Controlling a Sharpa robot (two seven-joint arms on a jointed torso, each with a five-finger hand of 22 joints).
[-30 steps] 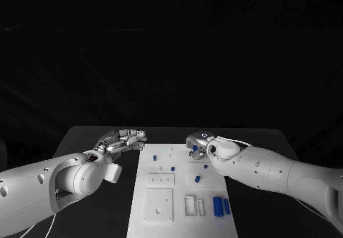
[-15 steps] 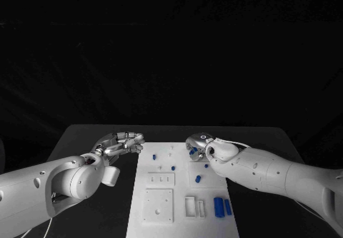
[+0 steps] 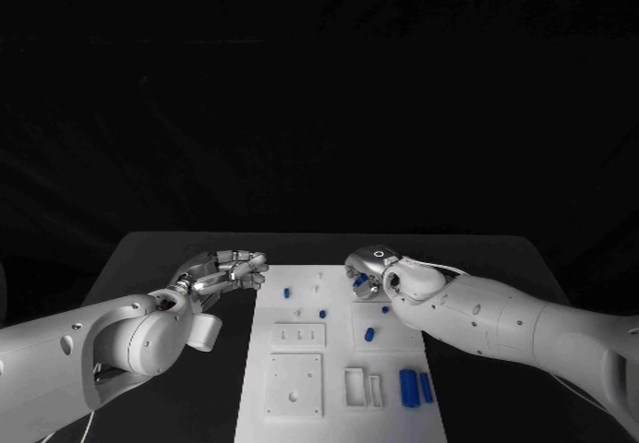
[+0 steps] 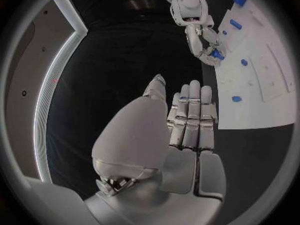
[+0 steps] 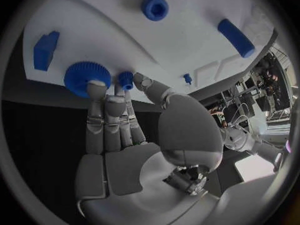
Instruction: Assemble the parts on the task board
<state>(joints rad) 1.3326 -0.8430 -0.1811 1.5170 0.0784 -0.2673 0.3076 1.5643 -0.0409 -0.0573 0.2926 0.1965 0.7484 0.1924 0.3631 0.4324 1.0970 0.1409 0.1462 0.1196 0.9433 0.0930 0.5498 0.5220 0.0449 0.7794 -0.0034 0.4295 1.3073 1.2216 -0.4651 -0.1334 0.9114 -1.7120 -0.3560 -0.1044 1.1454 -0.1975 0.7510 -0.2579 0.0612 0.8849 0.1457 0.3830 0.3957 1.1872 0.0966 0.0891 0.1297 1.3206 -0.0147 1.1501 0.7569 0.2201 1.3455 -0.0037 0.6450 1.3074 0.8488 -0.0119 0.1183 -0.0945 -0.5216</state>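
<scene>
Robot lab: black-draped table, white task board.

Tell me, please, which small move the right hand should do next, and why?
Probably close the fingertips on the blue toothed gear and lift it a little. The right hand already has its fingertips at the gear's rim, on the far end of the white task board; whether it grips yet is unclear. The left hand waits beside the board.

White task board lying flat along the desk's middle, carrying recessed plates and slots. Small blue parts scattered over it: two cylinders side by side near the front right corner, a toothed blue gear and a short peg at the far right edge.
</scene>
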